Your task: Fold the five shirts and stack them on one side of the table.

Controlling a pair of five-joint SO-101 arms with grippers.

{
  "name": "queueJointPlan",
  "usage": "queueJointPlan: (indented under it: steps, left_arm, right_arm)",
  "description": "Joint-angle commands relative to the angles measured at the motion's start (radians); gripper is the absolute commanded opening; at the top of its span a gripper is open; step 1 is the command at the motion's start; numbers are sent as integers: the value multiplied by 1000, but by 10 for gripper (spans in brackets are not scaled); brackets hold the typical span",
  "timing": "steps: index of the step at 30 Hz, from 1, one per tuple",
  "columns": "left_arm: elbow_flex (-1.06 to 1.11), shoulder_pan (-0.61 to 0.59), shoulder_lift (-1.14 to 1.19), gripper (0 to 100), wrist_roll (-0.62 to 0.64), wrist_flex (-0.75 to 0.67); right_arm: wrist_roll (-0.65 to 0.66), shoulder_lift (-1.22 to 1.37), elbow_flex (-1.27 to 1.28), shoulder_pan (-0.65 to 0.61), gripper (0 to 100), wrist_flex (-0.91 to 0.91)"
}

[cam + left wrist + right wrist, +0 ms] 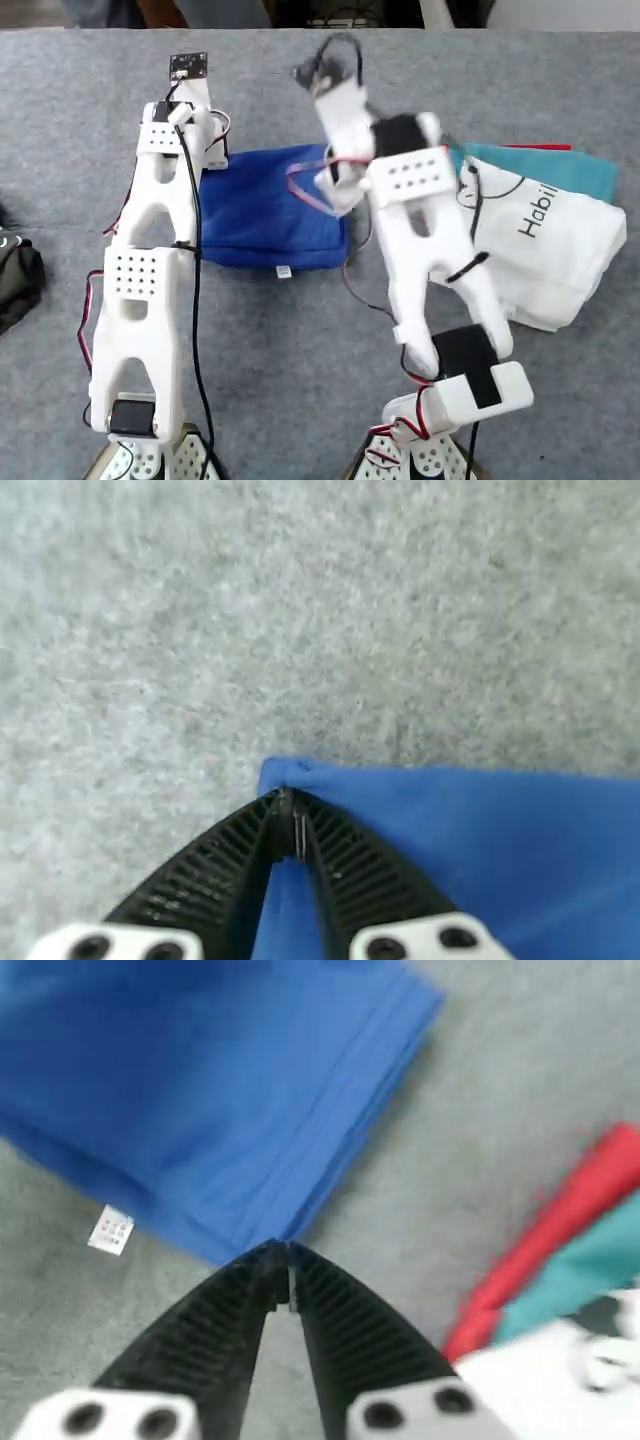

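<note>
The gray carpeted counter (300, 380) is carrying everything. On its right side a pile is sitting: a white shirt (545, 250) is lying on top of a teal shirt (570, 168), and a red shirt (548, 147) is peeking out along the far edge.

The folded blue shirt (265, 215) is lying in the middle, just left of that pile and apart from it, with its long axis running left to right.

The left end effector (290, 825) is sitting at the shirt's far left corner, its jaws pressing together on the puckered cloth. The right end effector (282, 1265) is also holding its jaws together, with its tips in the air above the shirt's right edge. No cloth is caught between them. A small white label (110, 1230) is sticking out of the near edge, left of the near right corner.

This shirt is looking folded, so the coming move is probably a shift rightward onto the pile. The pile is lying to the right of both end effectors, along the shirt's long axis, and the right arm is nearer to it.
</note>
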Motion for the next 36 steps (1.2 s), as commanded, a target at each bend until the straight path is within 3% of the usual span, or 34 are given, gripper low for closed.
queueJointPlan:
  steps: [1, 4, 11, 14, 18, 21, 27, 31, 36]
  left_arm:
    - [-84, -22, 28, 29, 5, -18]
    - [-150, -35, 55, 29, 8, -15]
    - [-246, -54, 124, 29, 2, -12]
    - [-337, -59, 126, 29, 2, 57]
    - [-562, -61, 127, 29, 0, 170]
    - [-638, -53, 120, 29, 0, 221]
    - [-638, -73, -20, 29, -2, 420]
    - [-593, -131, -80, 28, -55, 428]
    - [-243, -176, -265, 28, -167, 431]
  right_arm:
    - [-41, -27, 243, -17, 14, -273]
    - [-35, -1, 389, -12, 14, -425]
    - [-35, 4, 395, -29, 14, -422]
    - [-35, -2, 325, -34, 14, -338]
    - [-34, -122, 137, -26, 14, -51]
    - [-34, -265, 44, -32, 15, -5]
    - [-34, -326, 64, -34, 15, -307]
    - [-34, -205, 111, -34, 15, -582]
    - [-34, -22, 88, -34, 15, -712]
